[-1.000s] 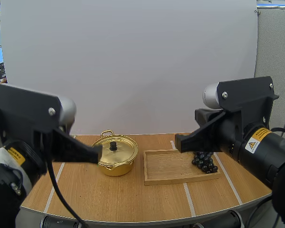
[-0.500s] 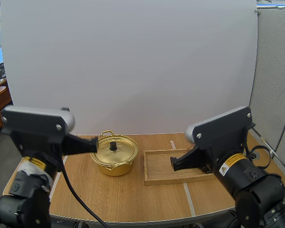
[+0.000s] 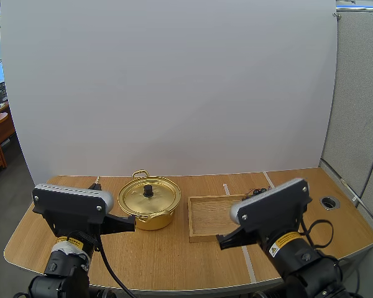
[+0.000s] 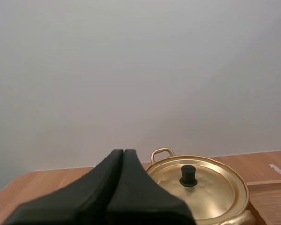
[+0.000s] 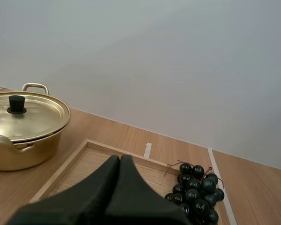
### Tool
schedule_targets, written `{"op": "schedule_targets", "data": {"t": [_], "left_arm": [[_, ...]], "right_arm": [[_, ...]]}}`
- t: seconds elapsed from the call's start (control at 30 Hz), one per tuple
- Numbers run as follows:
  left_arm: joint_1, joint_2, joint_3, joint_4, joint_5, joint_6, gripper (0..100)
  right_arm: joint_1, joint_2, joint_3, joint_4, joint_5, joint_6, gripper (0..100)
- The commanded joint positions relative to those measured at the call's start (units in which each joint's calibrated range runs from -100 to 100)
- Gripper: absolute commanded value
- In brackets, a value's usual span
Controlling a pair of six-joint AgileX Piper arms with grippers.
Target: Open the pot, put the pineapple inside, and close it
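Light wooden desk (image 3: 174, 261) with white tape lines, plain white panel behind. Left of centre, a gold metal pot (image 3: 150, 216): round, polished, with loop handles. Lid (image 3: 158, 200) seated, small black knob (image 3: 148, 190) at its centre. Just beside the pot, to the right, a shallow rectangular wooden tray (image 3: 205, 217) with a low rim and visible grain.

No pineapple found. In its place, a bunch of dark, glossy grapes (image 5: 196, 193) at the tray's right end, thin stem showing.

Left gripper (image 4: 123, 153): closed on nothing, fingers pressed into one wedge, short of the pot and pointing forward past its left side. Right gripper (image 5: 120, 159): likewise closed and empty, near the tray's front edge, grapes off to its right.

Lid judged light, stiff and slick, with the knob as the only sound hold, pinched from two sides. Grapes judged soft, easily bruised and prone to shedding berries. Best taken gently across the top of the bunch or at the stem.
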Motion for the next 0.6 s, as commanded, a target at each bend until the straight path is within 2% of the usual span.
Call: {"op": "schedule_targets", "data": {"t": [0.0, 0.1, 0.23, 0.57], "left_arm": [[0.19, -0.2, 0.4, -0.8, -0.6, -0.5, 0], [0.19, -0.2, 0.4, -1.5, 1.6, -0.5, 0], [0.19, -0.2, 0.4, -2.9, 10.4, -0.6, 0], [0.19, -0.2, 0.4, -1.2, 21.2, -1.6, 0]], "right_arm": [[-1.5, -0.3, 0.4, 1.2, -1.8, 0.1, 0], [-1.9, -0.3, 0.4, 3.1, -1.0, 0.1, 0], [-2.3, -0.3, 0.4, 5.3, 2.6, 0.1, 0], [-2.4, -0.3, 0.4, 5.3, 14.2, 0.4, 0]]}}
